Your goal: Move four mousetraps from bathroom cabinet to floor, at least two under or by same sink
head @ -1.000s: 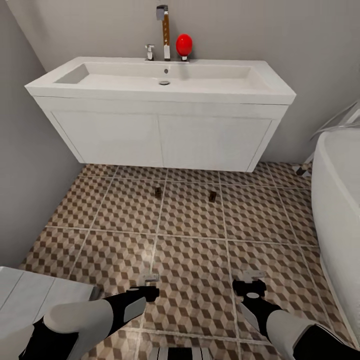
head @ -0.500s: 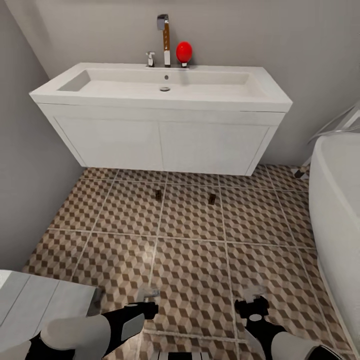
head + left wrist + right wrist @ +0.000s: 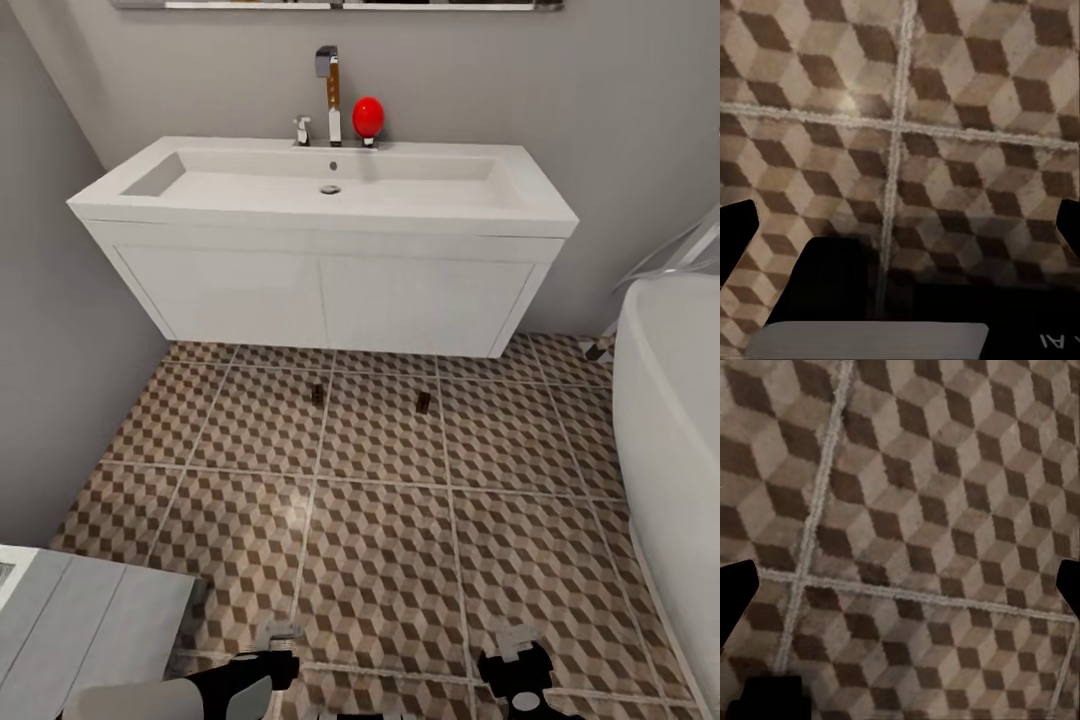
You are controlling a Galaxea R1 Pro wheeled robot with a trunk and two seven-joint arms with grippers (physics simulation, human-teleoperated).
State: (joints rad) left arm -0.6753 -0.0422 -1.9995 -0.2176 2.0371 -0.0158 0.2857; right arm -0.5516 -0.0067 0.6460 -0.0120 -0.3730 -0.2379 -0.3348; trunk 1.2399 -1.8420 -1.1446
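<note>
Two mousetraps, tiny dark brown pieces, lie on the patterned bathroom floor (image 3: pixel 380 540) just in front of the sink's vanity: one (image 3: pixel 317 394) left of centre, one (image 3: pixel 423 402) right of centre. The white trough sink (image 3: pixel 330 185) with its chrome tap (image 3: pixel 327 80) sits on a flat-fronted vanity (image 3: pixel 330 300) whose two fronts are shut. My left gripper (image 3: pixel 277 640) (image 3: pixel 900 232) and right gripper (image 3: pixel 517 645) (image 3: pixel 900 585) hover low over bare tiles, well short of the mousetraps. Both are open with nothing between their fingers. I cannot tell which unit here is the cabinet.
A white bathtub (image 3: pixel 670 420) fills the right side. A white slatted unit (image 3: pixel 80 620) stands at the lower left, close to my left arm. A grey wall (image 3: pixel 50 380) closes the left. A red round object (image 3: pixel 368 117) sits by the tap.
The head view has shifted, and a mirror edge now shows at the top. Both grippers have dropped toward the bottom edge of the head view and remain open. The mousetraps lie unmoved.
</note>
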